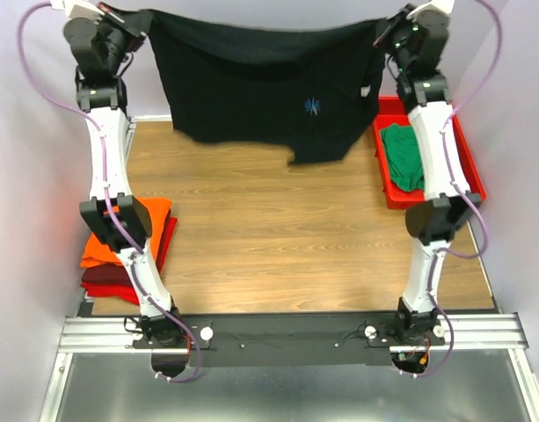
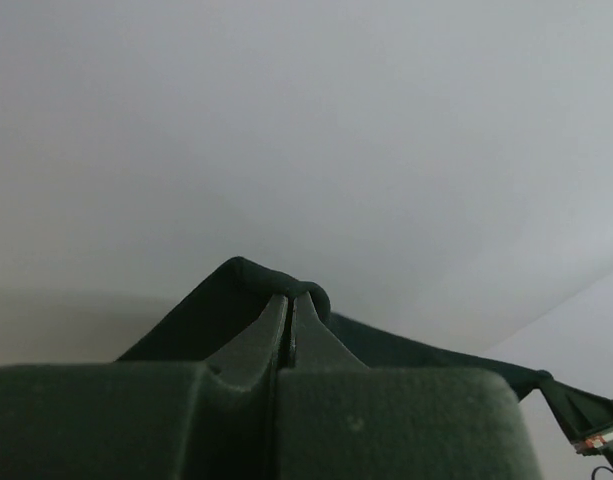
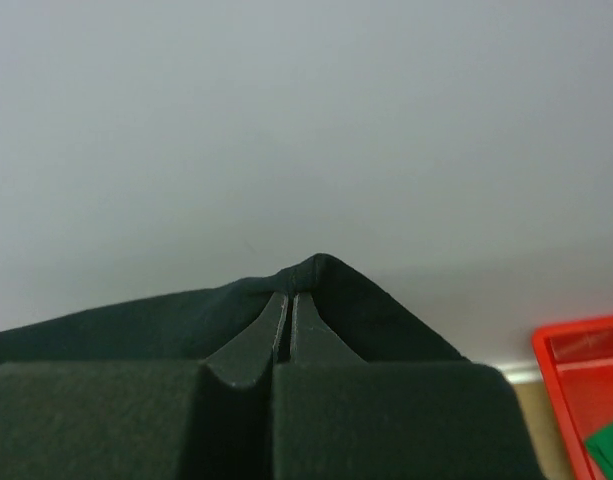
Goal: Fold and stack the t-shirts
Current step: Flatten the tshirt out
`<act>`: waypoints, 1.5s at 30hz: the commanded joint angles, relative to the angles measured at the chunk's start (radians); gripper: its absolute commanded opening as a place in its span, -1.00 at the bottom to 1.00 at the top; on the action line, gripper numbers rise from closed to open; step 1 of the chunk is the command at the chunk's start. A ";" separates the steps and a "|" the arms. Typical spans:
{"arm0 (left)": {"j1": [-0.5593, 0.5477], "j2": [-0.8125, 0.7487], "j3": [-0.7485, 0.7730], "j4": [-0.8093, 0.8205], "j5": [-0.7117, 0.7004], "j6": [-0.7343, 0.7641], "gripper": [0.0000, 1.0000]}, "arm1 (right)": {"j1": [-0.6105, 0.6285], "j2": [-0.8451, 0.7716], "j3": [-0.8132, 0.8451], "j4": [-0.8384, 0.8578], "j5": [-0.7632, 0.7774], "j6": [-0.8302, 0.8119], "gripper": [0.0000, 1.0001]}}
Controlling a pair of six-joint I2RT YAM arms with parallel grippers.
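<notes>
The large black t-shirt (image 1: 265, 83) hangs spread in the air across the back of the table, held up by both arms. At its upper left corner my left gripper (image 1: 144, 19) is shut on the cloth; in the left wrist view the black fabric (image 2: 216, 310) wraps over the pinched tips of that gripper (image 2: 290, 297). At the upper right corner my right gripper (image 1: 385, 28) is shut on the shirt too, with the cloth (image 3: 136, 325) folded over the tips of that gripper (image 3: 289, 296). An orange t-shirt (image 1: 155, 215) lies folded on a dark red one (image 1: 106, 280) at the left. A green t-shirt (image 1: 403, 156) lies in the tray.
A red plastic tray (image 1: 394, 195) stands at the right edge of the wooden table (image 1: 278, 237); its corner (image 3: 576, 380) shows in the right wrist view. White walls enclose the back and sides. A metal rail (image 1: 295, 332) carries the arm bases at the front.
</notes>
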 commanded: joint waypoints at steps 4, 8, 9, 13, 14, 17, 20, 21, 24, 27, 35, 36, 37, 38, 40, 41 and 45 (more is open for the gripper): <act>0.065 -0.211 -0.237 0.086 0.042 0.011 -1.00 | -0.009 -0.284 -0.287 0.171 -0.042 0.014 -0.99; 0.068 -0.312 -0.523 0.112 0.031 0.039 -1.00 | -0.006 -0.405 -0.607 0.172 -0.076 0.056 -0.99; 0.068 -0.335 -0.658 0.125 0.022 0.040 -1.00 | -0.006 -0.459 -0.673 0.172 -0.082 0.072 -0.99; 0.080 -0.458 -0.973 0.137 -0.039 0.040 -1.00 | -0.008 -0.565 -1.084 0.171 -0.160 0.135 -0.99; 0.085 -0.475 -1.031 0.134 -0.056 0.037 -1.00 | -0.006 -0.585 -1.147 0.172 -0.172 0.144 -0.99; 0.111 -0.545 -1.264 0.137 -0.102 0.013 -1.00 | -0.008 -0.662 -1.413 0.172 -0.178 0.179 -0.99; 0.131 -0.596 -1.433 0.117 -0.150 0.007 -1.00 | -0.006 -0.728 -1.569 0.169 -0.154 0.182 -0.99; 0.132 -0.619 -1.497 0.114 -0.164 0.010 -1.00 | -0.008 -0.741 -1.647 0.163 -0.149 0.184 -0.99; 0.135 -0.654 -1.584 0.082 -0.228 0.014 -1.00 | -0.008 -0.765 -1.767 0.137 -0.158 0.192 -0.99; 0.134 -0.702 -1.630 0.041 -0.291 0.028 -1.00 | -0.006 -0.772 -1.820 0.114 -0.131 0.188 -0.99; 0.142 -0.750 -1.627 -0.049 -0.366 0.102 -1.00 | -0.006 -0.804 -1.864 0.074 -0.093 0.185 -0.86; 0.143 -0.750 -1.627 -0.052 -0.371 0.102 -1.00 | -0.006 -0.812 -1.867 0.071 -0.093 0.185 -0.75; 0.142 -0.750 -1.627 -0.053 -0.371 0.111 -1.00 | -0.008 -0.838 -1.872 0.066 -0.093 0.185 -0.63; 0.142 -0.750 -1.628 -0.056 -0.368 0.113 -1.00 | -0.008 -0.850 -1.880 0.053 -0.093 0.185 -0.55; 0.142 -0.748 -1.639 -0.047 -0.350 0.116 -1.00 | -0.008 -0.896 -1.881 0.034 -0.112 0.173 -0.25; 0.142 -0.747 -1.641 -0.044 -0.348 0.116 -1.00 | -0.005 -0.913 -1.878 0.008 -0.128 0.170 -0.16; 0.138 -0.745 -1.648 -0.029 -0.329 0.119 -1.00 | 0.162 -0.969 -1.877 -0.048 -0.049 0.242 0.05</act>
